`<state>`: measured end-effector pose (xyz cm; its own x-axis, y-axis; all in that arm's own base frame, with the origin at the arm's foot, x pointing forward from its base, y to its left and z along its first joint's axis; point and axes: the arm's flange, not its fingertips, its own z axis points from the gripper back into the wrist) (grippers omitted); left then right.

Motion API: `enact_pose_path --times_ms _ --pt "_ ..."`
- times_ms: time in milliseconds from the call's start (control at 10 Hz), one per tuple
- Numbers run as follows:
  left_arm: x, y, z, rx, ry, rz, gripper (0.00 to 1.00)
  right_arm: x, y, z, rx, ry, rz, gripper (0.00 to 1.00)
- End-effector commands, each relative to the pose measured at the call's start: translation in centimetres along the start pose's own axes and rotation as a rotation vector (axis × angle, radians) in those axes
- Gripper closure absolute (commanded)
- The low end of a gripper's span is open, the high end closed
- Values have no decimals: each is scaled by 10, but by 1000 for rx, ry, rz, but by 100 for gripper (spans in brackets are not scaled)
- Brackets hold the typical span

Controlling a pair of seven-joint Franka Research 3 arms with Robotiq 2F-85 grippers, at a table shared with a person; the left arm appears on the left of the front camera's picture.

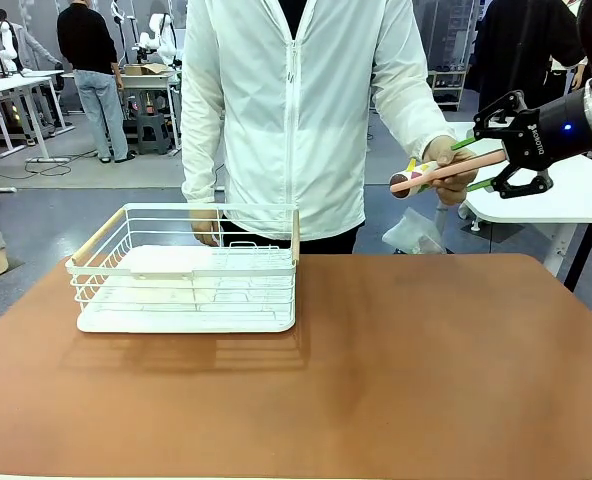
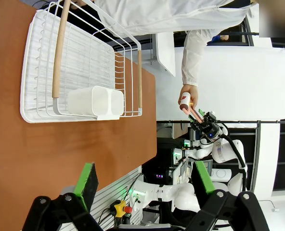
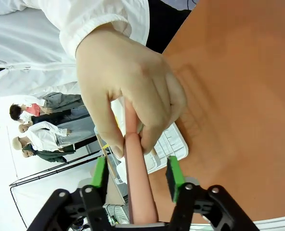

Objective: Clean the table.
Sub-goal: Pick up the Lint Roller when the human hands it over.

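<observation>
The large reddish-brown matte table point(image 1: 396, 380) with rounded corners filled the foreground, a white wire basket point(image 1: 186, 322) with wooden handles standing on its far left part. Beyond the table's far edge, toward its right end, a person's hand point(image 1: 454, 165) held a long pink cylindrical stick point(image 1: 419, 179). The right gripper point(image 1: 468, 166) had its green-padded fingers spread either side of it, not clamped, and the left gripper point(image 2: 146, 180), by a table edge, gaped wide.

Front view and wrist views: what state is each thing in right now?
right gripper: open, astride the pink stick.
left gripper: open, empty.
pink stick: held in the person's hand, off the table.
wire basket: upright on the table, white holder inside.
</observation>
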<state>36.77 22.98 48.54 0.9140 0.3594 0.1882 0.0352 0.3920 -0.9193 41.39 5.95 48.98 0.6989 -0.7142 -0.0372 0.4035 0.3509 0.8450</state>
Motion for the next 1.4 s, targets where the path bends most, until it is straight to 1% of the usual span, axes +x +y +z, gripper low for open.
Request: enact_pose_path --times_ms 0,500,700,800,1300 --pt "-2 0 2 -5 2 -2 0 2 -2 -10 26 -18 10 100" --pt "-2 0 2 -5 2 -2 0 3 -1 -8 35 -17 9 100" --pt "-2 0 2 -5 2 -2 0 9 -2 -3 40 -23 -5 100" --pt "-2 0 2 -5 2 -2 0 3 1 -1 5 -6 -1 100" --pt "-2 0 2 -5 2 -2 0 3 1 -1 5 -6 -1 100"
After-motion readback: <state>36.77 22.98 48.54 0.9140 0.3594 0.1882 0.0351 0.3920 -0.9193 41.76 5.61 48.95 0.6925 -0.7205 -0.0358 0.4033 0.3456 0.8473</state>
